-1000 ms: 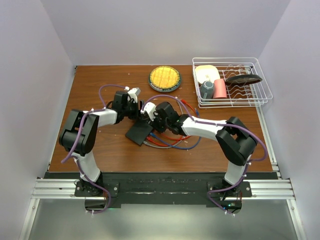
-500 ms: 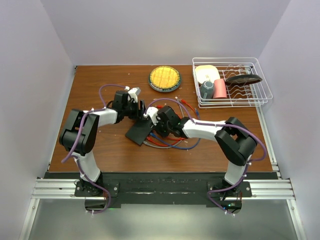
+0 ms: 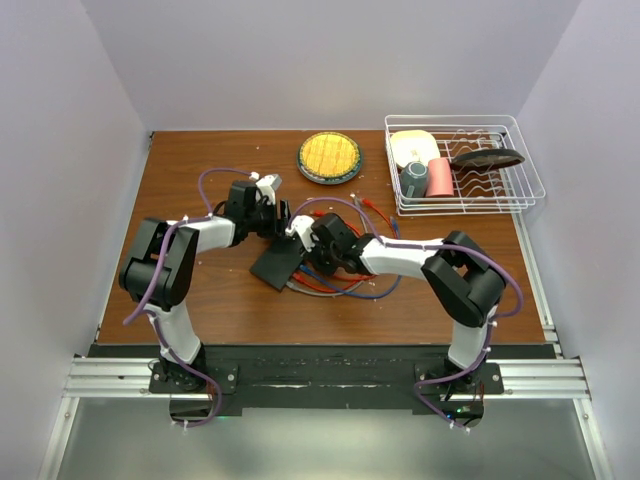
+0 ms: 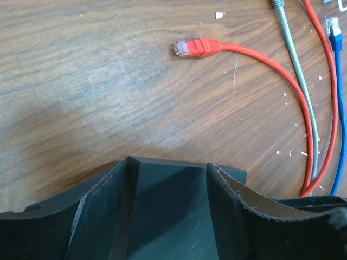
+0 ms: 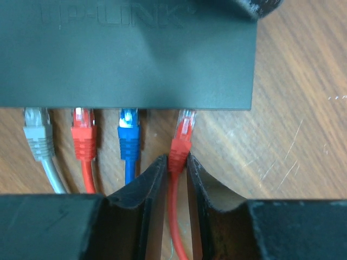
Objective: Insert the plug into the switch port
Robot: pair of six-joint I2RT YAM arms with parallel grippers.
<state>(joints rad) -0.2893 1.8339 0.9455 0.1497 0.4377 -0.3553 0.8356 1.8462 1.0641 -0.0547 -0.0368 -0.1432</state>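
On the overhead feed I have the switch (image 3: 277,265) lying flat on the brown table (image 3: 450,295), a little left of centre, with both arms reaching in over it. The left gripper (image 4: 168,163) straddles one end of the box. Its jaws stand wide, the dark body fills the gap, and both fingers (image 4: 100,208) sit against its sides, so I read that as a hold on the switch.

On my right wrist feed the socket edge faces the camera. Three cables sit in it side by side: a grey connector (image 5: 37,135), a red connector (image 5: 83,138) and a blue connector (image 5: 129,138). The plug (image 5: 182,135), also red, is just right of the blue one. The right gripper (image 5: 177,161) has it by the boot, jaws nearly closed and pinching it from both sides. Its clear tip reaches under the switch's edge at the fourth port, though from this angle I cannot tell whether it is fully seated.

On the left wrist feed, a loose red connector (image 4: 197,47) lies on the wood well apart from the switch. Its lead curves off beside a grey cable (image 4: 296,65) and a blue cable (image 4: 335,31). The yellow dish (image 3: 329,156) sits toward the back of the table, apart from the switch.
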